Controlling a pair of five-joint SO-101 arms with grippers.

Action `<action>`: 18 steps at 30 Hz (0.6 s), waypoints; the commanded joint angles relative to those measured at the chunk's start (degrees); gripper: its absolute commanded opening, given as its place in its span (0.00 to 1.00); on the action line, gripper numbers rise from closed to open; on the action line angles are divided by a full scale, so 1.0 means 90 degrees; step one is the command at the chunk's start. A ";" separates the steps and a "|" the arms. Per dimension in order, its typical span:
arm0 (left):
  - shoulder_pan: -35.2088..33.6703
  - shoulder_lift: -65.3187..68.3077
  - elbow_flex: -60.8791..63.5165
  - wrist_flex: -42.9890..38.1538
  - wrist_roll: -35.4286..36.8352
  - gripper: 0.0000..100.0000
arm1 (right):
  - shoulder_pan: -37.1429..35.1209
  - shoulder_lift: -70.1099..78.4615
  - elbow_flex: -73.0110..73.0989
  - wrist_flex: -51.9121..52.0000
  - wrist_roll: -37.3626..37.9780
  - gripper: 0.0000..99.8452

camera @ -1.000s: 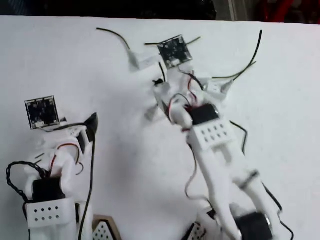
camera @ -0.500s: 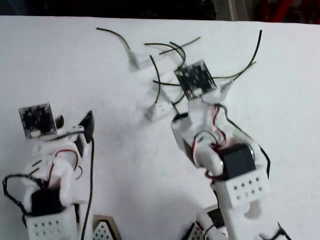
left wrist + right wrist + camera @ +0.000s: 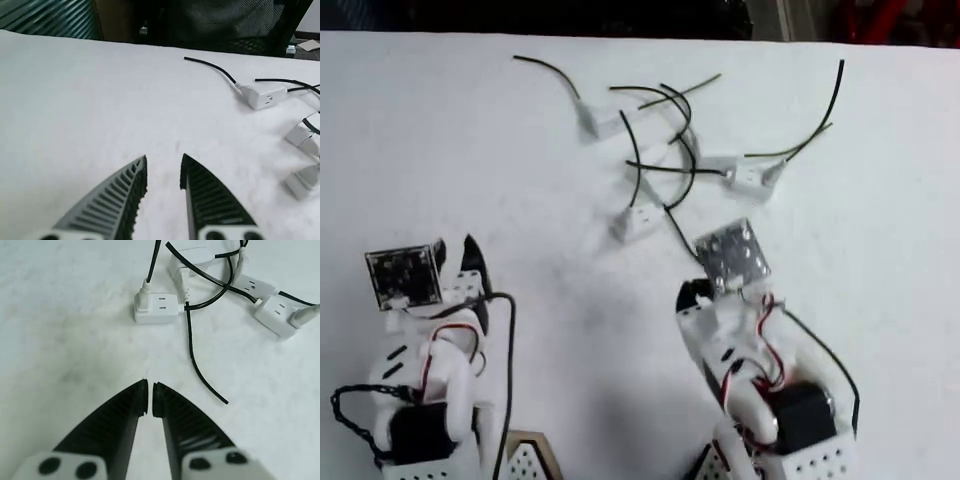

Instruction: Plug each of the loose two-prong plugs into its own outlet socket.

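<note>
Several white outlet sockets on short black cables lie tangled at the table's far middle: one at the left [image 3: 598, 125], one nearer [image 3: 638, 222] and one to the right [image 3: 750, 178]. My right gripper [image 3: 692, 295] is shut on nothing, on the near side of the cluster. In the right wrist view its tips [image 3: 149, 388] point at the nearest socket [image 3: 156, 308], whose two slots face up. A loose cable end [image 3: 207, 385] lies to the right of the tips. My left gripper [image 3: 470, 262] stands open and empty at the near left [image 3: 163, 165], with one socket [image 3: 266, 97] far off. I cannot tell which plugs are seated.
The white table [image 3: 440, 140] has wide bare room on its left half. Long black cables [image 3: 825, 110] trail off at the far right. The table's far edge [image 3: 420, 34] borders a dark room. A perforated base piece [image 3: 525, 460] sits at the near edge between the arms.
The right arm has drawn back from the socket cluster toward the near edge, uncovering the cables. The left arm has also pulled back a little.
</note>
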 commanded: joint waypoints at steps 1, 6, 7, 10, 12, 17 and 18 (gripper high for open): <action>-0.0024 -0.0073 0.0313 0.0000 -0.0078 0.12 | 0.0024 -0.1118 0.0664 -0.0190 0.0039 0.02; -0.0015 -0.0073 0.0889 -0.0010 -0.0225 0.12 | 0.0190 -0.1333 0.1211 -0.0190 0.0029 0.02; -0.0015 -0.0073 0.1026 -0.0010 -0.0430 0.12 | 0.0278 -0.1284 0.1260 -0.0190 0.0029 0.02; -0.0015 -0.0073 0.1495 -0.0010 -0.1328 0.12 | 0.0640 -0.1343 0.1534 -0.0190 0.0029 0.02; -0.0015 -0.0073 0.1748 -0.0010 -0.1719 0.12 | 0.0757 -0.1451 0.1778 -0.0190 0.0029 0.02; -0.0015 -0.0083 0.1924 0.0000 -0.1836 0.12 | 0.0816 -0.1480 0.2393 -0.0190 -0.0430 0.02; -0.0015 -0.0083 0.1934 0.0029 -0.1856 0.12 | 0.0816 -0.1480 0.2501 -0.0190 -0.0576 0.02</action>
